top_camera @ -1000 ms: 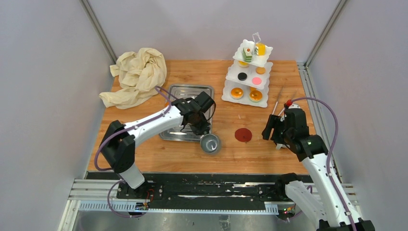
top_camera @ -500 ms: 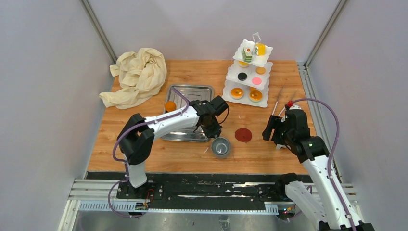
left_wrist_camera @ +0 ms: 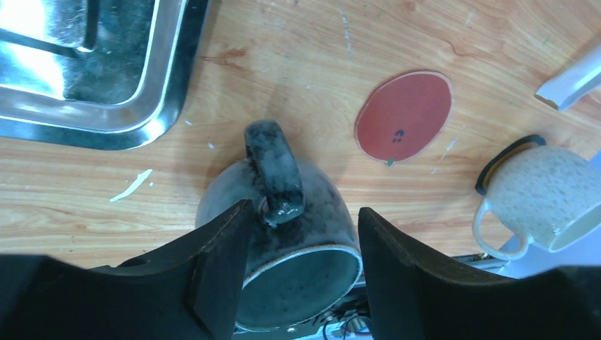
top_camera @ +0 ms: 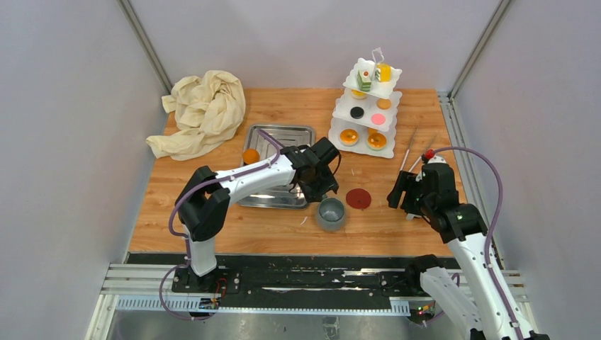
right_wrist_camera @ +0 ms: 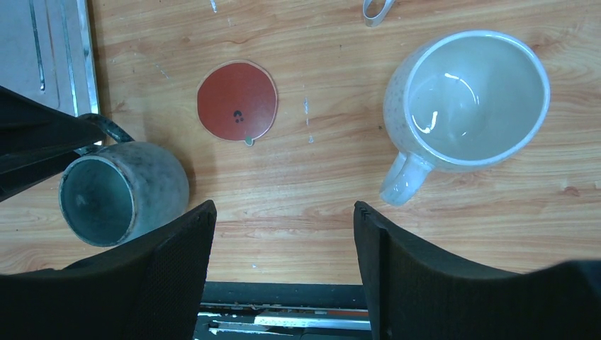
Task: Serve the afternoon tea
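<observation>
The grey mug point(top_camera: 331, 212) stands upright on the wooden table just left of a red disc point(top_camera: 358, 198). My left gripper point(left_wrist_camera: 303, 216) hangs over it, open, with the mug's handle point(left_wrist_camera: 273, 170) between its jaws, close to the left finger. The off-white mug point(right_wrist_camera: 468, 92) stands upright to the right, beyond my right gripper point(right_wrist_camera: 283, 209), which is open over bare wood. At the back right, the white three-tier stand point(top_camera: 339, 144) carries small cakes: a green-layered one point(top_camera: 365, 76), a black one point(top_camera: 357, 112), a pink one point(top_camera: 378, 119) and orange tarts point(top_camera: 349, 136).
A steel tray point(top_camera: 283, 133) lies left of the grey mug with an orange ball point(top_camera: 250, 156) at its left side. A crumpled cream cloth point(top_camera: 202, 113) fills the back left corner. Thin metal utensils point(top_camera: 409, 150) lie right of the stand.
My left arm carried the grey mug rightward from the tray's corner toward the red disc, then its jaws opened off the handle. The right arm has stayed still.
</observation>
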`<state>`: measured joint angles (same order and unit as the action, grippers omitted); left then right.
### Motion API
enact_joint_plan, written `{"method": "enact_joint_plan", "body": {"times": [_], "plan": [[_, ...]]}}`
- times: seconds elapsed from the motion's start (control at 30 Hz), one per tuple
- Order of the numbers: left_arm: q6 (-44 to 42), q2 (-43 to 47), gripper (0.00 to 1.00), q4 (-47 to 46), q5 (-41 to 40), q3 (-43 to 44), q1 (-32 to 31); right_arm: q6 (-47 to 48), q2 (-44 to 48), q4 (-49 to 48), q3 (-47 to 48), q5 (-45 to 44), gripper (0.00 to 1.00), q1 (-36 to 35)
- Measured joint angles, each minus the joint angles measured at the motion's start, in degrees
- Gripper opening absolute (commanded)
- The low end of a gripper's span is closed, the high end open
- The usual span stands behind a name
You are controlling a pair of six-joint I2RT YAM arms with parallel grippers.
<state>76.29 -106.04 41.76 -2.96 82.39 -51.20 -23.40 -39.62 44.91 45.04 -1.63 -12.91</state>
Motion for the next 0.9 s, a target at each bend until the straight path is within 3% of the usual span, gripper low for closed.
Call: {"method": "enact_joint_plan", "body": {"times": [0.47,0.7,0.9], "plan": [[-2.67,2.29,0.62,-2.71,1.2,-0.72,0.0,-1.03,0.28,-0.15,0.0,2.69,0.7,0.0],[-6.27,13.53,0.63,-7.02,0.35,-9.03,1.16,-2.8,-3.02,-4.44,-0.02,9.09,0.69,-0.57],[-14.25,26.16,0.68,-8.07,-1.84,-18.05,10.88,-4.81,-12.7,-12.48,1.05,12.46,0.7,-8.83]]}}
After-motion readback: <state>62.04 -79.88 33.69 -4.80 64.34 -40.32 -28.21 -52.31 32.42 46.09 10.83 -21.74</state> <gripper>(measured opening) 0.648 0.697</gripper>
